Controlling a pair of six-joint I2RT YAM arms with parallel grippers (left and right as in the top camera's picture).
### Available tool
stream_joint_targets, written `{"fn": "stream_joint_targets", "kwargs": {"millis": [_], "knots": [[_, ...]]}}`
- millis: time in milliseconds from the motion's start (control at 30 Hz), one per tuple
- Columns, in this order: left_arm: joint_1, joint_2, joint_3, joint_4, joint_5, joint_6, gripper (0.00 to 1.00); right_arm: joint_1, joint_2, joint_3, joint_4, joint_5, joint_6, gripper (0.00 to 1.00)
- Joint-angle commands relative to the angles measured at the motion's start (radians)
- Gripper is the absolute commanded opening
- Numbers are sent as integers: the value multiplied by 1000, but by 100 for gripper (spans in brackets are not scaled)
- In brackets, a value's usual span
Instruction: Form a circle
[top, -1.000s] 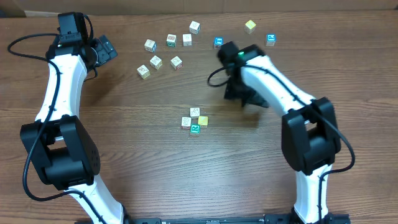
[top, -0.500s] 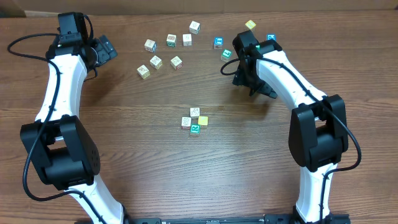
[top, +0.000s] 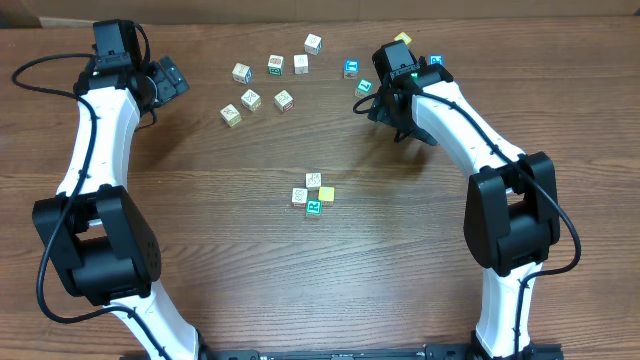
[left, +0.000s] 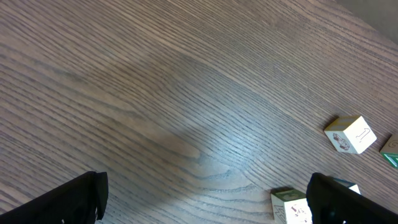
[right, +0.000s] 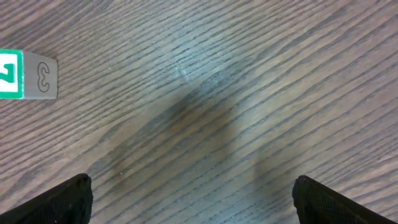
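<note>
Hovering wide open by the green-marked cube (right: 28, 74), 1 o'clock of the circle (top: 313, 195), the right gripper (right: 199, 202) is probably lined up for fetching; left gripper (left: 208, 202) is spread wide too.

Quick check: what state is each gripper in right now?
The left gripper is open, holding nothing.
The right gripper is open, holding nothing.

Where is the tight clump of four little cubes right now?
In the overhead view, the clump sits near the middle of the table, apart from the scattered cubes near the far edge.
</note>
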Motion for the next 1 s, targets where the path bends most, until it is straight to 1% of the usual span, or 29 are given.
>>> {"fn": "stream_joint_targets", "kwargs": {"millis": [0, 667, 833, 900, 967], "knots": [[-7, -11, 11, 2, 1, -3, 99, -2, -18, 16, 3, 6, -1, 100], [-7, -11, 11, 2, 1, -3, 100, -2, -30, 16, 3, 6, -1, 100], [-7, -11, 11, 2, 1, -3, 100, -4, -99, 16, -10, 13, -2, 100], [-7, -11, 11, 2, 1, -2, 100, -13, -146, 16, -24, 45, -7, 100], [-7, -11, 11, 2, 1, -3, 99, -24, -195, 11, -32, 60, -37, 100]]}}
